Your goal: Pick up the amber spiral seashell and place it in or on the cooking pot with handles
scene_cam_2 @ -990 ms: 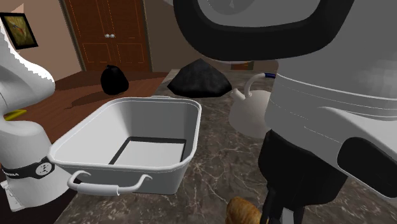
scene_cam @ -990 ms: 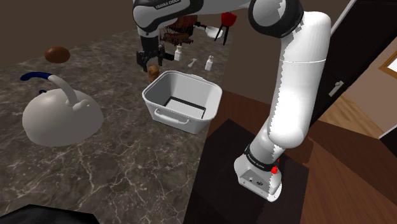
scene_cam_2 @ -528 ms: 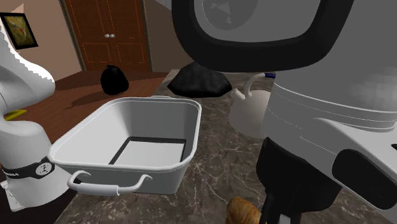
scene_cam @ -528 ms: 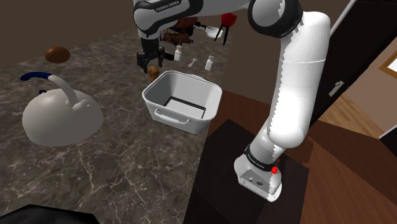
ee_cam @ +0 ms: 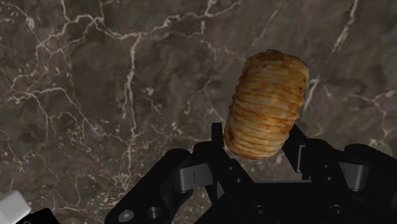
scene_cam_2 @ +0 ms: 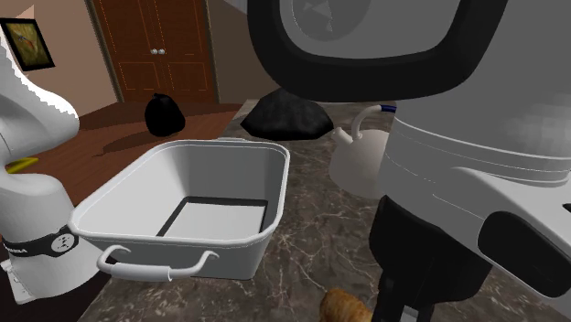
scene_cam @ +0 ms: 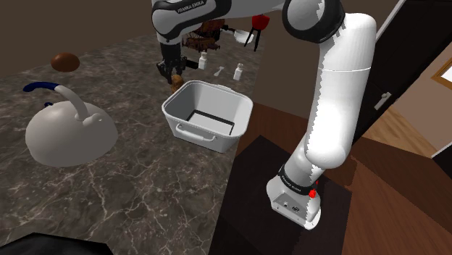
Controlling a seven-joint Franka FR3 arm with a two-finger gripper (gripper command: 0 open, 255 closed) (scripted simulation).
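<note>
Fingers clenched on the lower end of the shell, one each side. Most of it sticks out past the tips, so the hold looks shallow. Gripper is over the counter, just beyond the far corner of the pot, w/ the shell in it. Can't tell if the shell is off the stone yet.

Step in hand, I'd say: lift & carry.
- Go straight up first, slow, no twisting. A ribbed, rounded shell could roll out of a tip grip.
- Get its low end above the pot rim before going sideways, else it clips the wall.
- Short hop only, pot is near.
- Stop over the pot's middle, lower inside, then let go.
- Stay clear of the small bottles nearby.
</note>
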